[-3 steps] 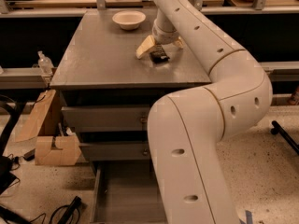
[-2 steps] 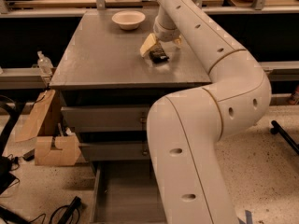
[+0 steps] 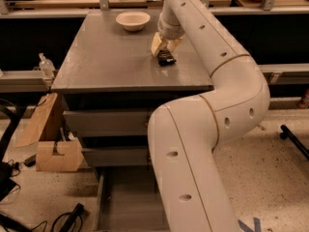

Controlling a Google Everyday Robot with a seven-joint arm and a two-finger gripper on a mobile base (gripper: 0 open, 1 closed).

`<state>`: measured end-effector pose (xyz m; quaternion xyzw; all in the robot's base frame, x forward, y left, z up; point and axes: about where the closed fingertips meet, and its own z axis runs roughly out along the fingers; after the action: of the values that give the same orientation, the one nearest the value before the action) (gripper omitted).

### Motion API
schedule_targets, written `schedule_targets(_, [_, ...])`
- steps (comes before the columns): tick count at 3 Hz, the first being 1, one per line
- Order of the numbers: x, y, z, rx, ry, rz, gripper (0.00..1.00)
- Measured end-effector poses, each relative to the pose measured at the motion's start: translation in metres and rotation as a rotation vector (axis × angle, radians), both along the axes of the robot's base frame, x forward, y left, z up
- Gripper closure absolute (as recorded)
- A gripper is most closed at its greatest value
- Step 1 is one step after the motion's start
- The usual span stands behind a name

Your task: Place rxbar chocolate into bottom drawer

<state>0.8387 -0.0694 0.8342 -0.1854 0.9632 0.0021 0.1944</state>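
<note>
Grey counter (image 3: pixel 104 57) on a speckled floor (image 3: pixel 270 178), with a cardboard box (image 3: pixel 55 154) at its left side and a cream bowl (image 3: pixel 133 20) near the far edge. Toward the right edge, the gripper (image 3: pixel 164 49) sits right over the rxbar chocolate (image 3: pixel 166 58); whether it holds the bar I cannot tell. Below the front edge, the bottom drawer (image 3: pixel 126 199) stands open.

The white arm (image 3: pixel 231 95) rises from the lower foreground, bends at an elbow on the right and reaches back over the grey worktop (image 3: pixel 106 57); its gripper (image 3: pixel 164 50) points down just over the rxbar chocolate (image 3: pixel 166 58), which lies dark and flat on the worktop's right half; a cream bowl (image 3: pixel 133 20) stands near the far edge, apart from the bar; under the worktop, two grey drawers (image 3: pixel 106 123) are closed; the bottom drawer (image 3: pixel 123 202) is pulled out, its grey floor partly hidden by the arm; a cardboard box (image 3: pixel 55 154) sits on the speckled floor to the left; a small clear bottle (image 3: pixel 45 65) stands on the rail beside the cabinet.
</note>
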Motion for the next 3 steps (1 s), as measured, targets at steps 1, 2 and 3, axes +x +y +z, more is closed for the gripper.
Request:
schedule_targets(1, [0.000,0.000,0.001,0.000,0.000,0.000,1.00])
schedule_targets(2, [-0.003,-0.013,0.020,0.016,-0.033,0.002,1.00])
schedule_targets(3, [-0.017,-0.039,0.048,0.030,-0.054,-0.019,1.00])
